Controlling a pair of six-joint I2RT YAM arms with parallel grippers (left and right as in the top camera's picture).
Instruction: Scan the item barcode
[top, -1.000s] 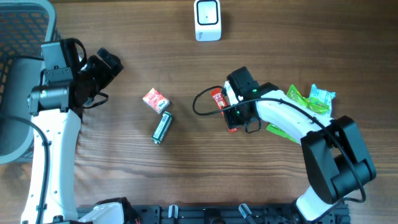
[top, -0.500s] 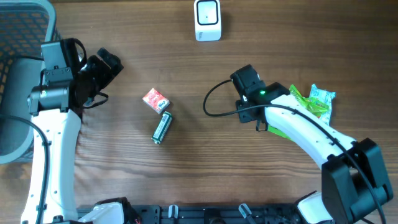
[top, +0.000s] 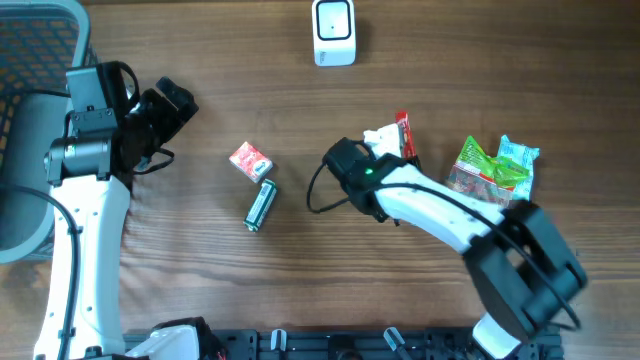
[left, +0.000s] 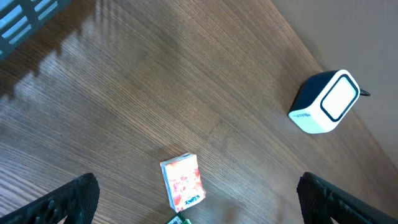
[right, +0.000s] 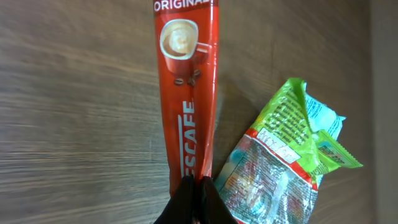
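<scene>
Nearest the base, a green-and-silver tube lies on the table, with a small red box just beyond it. To their right, the right gripper is closed tight on one end of a red coffee sachet. In the wrist view the dark fingertips pinch the bottom edge and the sachet runs straight away from them over the wood. In the overhead view it shows as a thin red strip right of centre. Whether it touches the table cannot be told. Crinkled green packets lie just to the right of the sachet. On the left side, the left gripper is spread wide and grips nothing, its fingers at the two lower corners of its wrist view, the box between them. Farthest off, the white scanner stands at the table's far edge, well apart from the sachet and to its left. A grey basket is at the far left corner.
</scene>
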